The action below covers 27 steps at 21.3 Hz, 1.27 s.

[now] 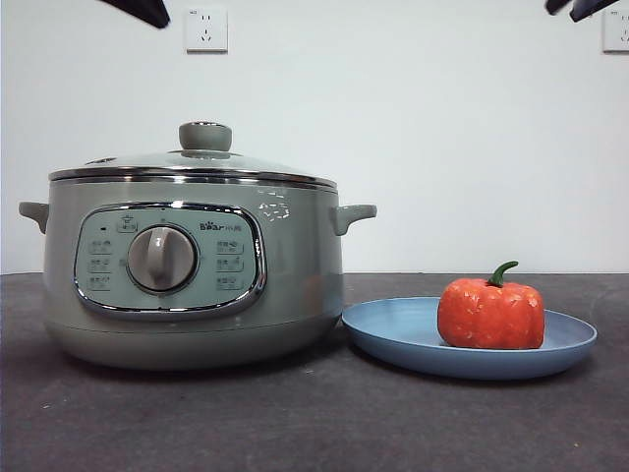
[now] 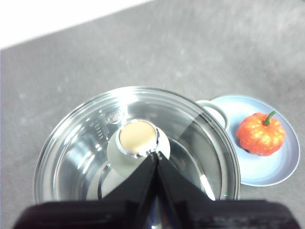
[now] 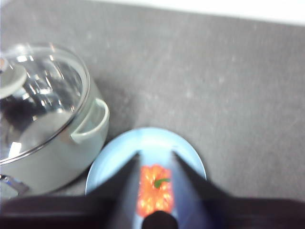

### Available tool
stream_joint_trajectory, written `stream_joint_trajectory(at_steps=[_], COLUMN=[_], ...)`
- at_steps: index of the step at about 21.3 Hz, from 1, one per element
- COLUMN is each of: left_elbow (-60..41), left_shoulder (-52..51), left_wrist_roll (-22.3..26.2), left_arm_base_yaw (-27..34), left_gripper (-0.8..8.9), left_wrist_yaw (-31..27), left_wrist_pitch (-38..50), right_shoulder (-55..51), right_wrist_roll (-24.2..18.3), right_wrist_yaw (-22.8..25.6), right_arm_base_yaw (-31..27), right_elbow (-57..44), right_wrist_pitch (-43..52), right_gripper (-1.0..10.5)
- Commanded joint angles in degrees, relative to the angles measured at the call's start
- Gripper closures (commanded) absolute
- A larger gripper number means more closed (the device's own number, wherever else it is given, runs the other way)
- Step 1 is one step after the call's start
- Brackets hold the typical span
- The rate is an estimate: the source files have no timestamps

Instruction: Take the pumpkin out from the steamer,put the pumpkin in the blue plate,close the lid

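The sage-green steamer (image 1: 197, 275) stands on the left of the table with the glass lid (image 1: 197, 162) resting on its rim. The orange-red pumpkin (image 1: 490, 313) sits upright on the blue plate (image 1: 393, 329) just right of the steamer. My left gripper (image 2: 156, 153) is shut and empty, high above the lid (image 2: 86, 152), near its knob (image 2: 137, 138). My right gripper (image 3: 156, 155) is open and empty, high above the pumpkin (image 3: 155, 191) and the plate (image 3: 114, 167). In the front view each arm shows only as a black tip at a top corner (image 1: 145, 10) (image 1: 582, 8).
The dark grey table (image 1: 314, 423) runs in front of the steamer and plate. A white wall with two power sockets (image 1: 205, 29) stands behind. The steamer's right handle (image 1: 352, 216) reaches over the plate's left edge.
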Motion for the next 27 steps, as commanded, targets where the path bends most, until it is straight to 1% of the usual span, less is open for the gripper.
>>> stream_joint_trajectory(at_steps=[1, 3, 5, 6, 8, 23, 25, 26, 27], left_elbow=[-8.26, -16.22, -23.39, -25.57, -26.10, -26.10, -26.10, -26.10, -26.10], left_shoulder=[-5.29, -11.85, -18.36, -20.65, -22.51, -22.25, -24.02, -26.25, -28.15], left_wrist_roll=[-0.77, -2.36, -3.13, -3.10, -3.13, -3.10, -2.73, -1.01, -0.37], left_arm_base_yaw=[-0.94, -1.42, -1.53, -1.55, -1.55, -1.60, -1.64, -1.14, -0.61], left_gripper=[8.22, 8.22, 8.22, 8.22, 8.16, 8.17, 8.17, 8.17, 8.16], left_wrist_yaw=[-2.91, -5.40, -5.49, -5.55, -5.33, -5.29, -5.38, -6.54, -7.13], left_wrist_pitch=[3.37, 6.99, 11.23, 12.85, 12.31, 11.26, 9.05, 7.13, 5.46], right_shoulder=[-4.68, -9.55, -13.16, -13.73, -13.64, -13.66, -13.68, -13.68, -13.68], right_wrist_roll=[0.63, 2.69, 4.66, 6.16, 8.48, 8.28, 8.28, 8.28, 8.28], right_wrist_yaw=[0.00, -0.04, 0.00, 0.24, 0.57, 0.39, 0.39, 0.37, 0.37], right_arm_base_yaw=[0.02, 0.11, 0.17, 0.17, 0.04, 0.04, 0.04, 0.04, 0.07], right_elbow=[-7.45, -13.86, -18.71, -19.61, -19.58, -19.58, -19.58, -19.58, -19.58], right_wrist_pitch=[5.86, 10.69, 14.73, 15.15, 14.19, 12.87, 12.87, 12.85, 12.87], right_gripper=[9.6, 9.6, 9.6, 9.6, 9.6, 9.5, 9.5, 9.5, 9.5])
